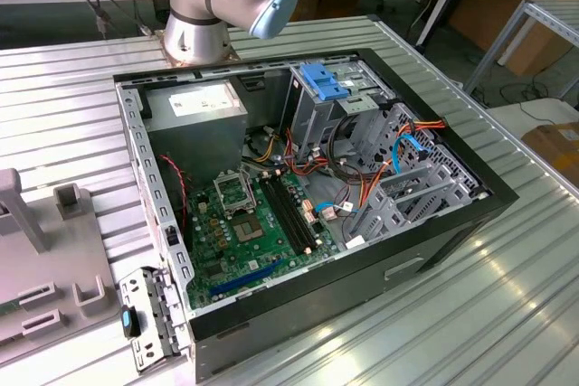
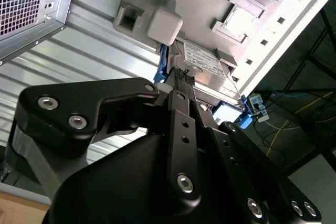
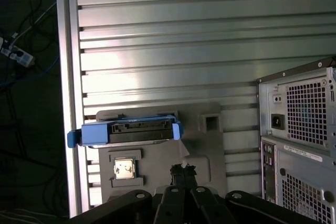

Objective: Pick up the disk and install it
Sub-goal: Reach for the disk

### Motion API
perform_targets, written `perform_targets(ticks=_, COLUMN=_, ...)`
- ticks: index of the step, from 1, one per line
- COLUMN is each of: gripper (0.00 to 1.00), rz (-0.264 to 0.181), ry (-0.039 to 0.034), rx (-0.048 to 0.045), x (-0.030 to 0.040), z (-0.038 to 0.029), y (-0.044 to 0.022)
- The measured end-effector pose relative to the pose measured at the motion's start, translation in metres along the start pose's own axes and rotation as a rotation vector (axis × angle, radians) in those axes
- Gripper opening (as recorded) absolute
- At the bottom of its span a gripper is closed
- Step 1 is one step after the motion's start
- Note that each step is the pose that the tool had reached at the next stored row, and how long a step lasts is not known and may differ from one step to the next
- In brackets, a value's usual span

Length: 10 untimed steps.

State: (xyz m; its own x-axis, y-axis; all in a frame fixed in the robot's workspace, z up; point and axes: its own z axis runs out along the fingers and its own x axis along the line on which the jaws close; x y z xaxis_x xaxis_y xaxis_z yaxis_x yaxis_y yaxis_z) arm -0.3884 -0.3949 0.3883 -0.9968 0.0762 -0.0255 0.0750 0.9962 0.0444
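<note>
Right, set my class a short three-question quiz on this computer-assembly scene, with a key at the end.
1. True or false: the flat dark grey disk with a blue plastic bracket sits inside the open black computer case.
2. Multiple choice: the disk sits on (A) the grey moulded fixture tray, (B) the green motherboard, (C) the ribbed metal table.
3. Fill in: in the first wrist view, the black end effector is shut and holds ____.

Key: 1 false; 2 A; 3 nothing.
</note>
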Motion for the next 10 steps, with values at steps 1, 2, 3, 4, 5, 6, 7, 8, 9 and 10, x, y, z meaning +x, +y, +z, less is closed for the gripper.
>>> perform_targets(ticks=1, gripper=0.11, rz=0.000, ry=0.0000, rx=0.0000, x=0.0000, z=0.0000, y=0.0000)
perform_targets(ticks=2, gripper=0.11, rz=0.000, ry=0.0000, rx=0.0000, x=0.0000, z=0.0000, y=0.0000)
perform_targets(ticks=3, gripper=0.11, rz=0.000, ry=0.0000, rx=0.0000, x=0.0003, z=0.0000, y=0.0000)
perform_targets(ticks=4, gripper=0.11, rz=0.000, ry=0.0000, rx=0.0000, x=0.0028, z=0.0000, y=-0.0002)
perform_targets(ticks=5, gripper=0.11, rz=0.000, ry=0.0000, rx=0.0000, x=0.0038, z=0.0001, y=-0.0003)
perform_targets(ticks=6, gripper=0.11, rz=0.000, ry=0.0000, rx=0.0000, x=0.0050, z=0.0000, y=-0.0004)
perform_targets(ticks=7, gripper=0.11, rz=0.000, ry=-0.0001, rx=0.0000, x=0.0072, z=0.0000, y=-0.0005)
perform_targets(ticks=8, gripper=0.11, rz=0.000, ry=-0.0001, rx=0.0000, x=0.0106, z=0.0000, y=-0.0008)
perform_targets(ticks=9, gripper=0.11, rz=0.000, ry=0.0000, rx=0.0000, x=0.0131, z=-0.0001, y=-0.0010)
perform_targets(ticks=10, gripper=0.11, rz=0.000, ry=0.0001, rx=0.0001, x=0.0149, z=-0.0002, y=-0.0011)
